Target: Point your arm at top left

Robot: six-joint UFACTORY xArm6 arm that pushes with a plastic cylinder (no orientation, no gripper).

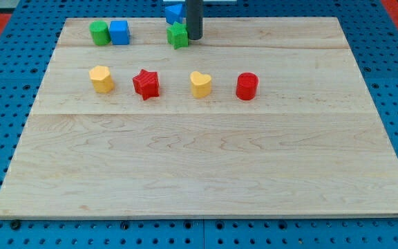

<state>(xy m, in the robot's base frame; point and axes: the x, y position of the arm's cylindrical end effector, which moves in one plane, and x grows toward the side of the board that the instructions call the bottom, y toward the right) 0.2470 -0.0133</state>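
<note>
Blue pegboard surrounds a pale wooden desk [206, 173], whose boards run across the view, with a strip of red showing at the view's top corners. Taking the green star block [178, 35] as the landmark: it sits near the desk's top edge, a little to the view's left of centre. My tip [195, 38] is just beside this block on the view's right, seemingly touching it or nearly so; the dark rod rises straight up from there and out of the frame. No hand is fitted, only the rod, so nothing is grasped or released. Directly above the green star, partly hidden by the rod, is a blue block [174, 12] whose shape I cannot make out. Well to the view's left of the green star, at about the same height, stand a blue cube [119, 32] and, touching its left side, a green cylinder [99, 32]; these two lie closest to the desk's top left corner, the area the task names, and my tip is well apart from it. Below the green star runs a row of four: a yellow hexagon-like block [101, 79], a red star [146, 84], a yellow heart [200, 84] and a red cylinder [247, 86].
</note>
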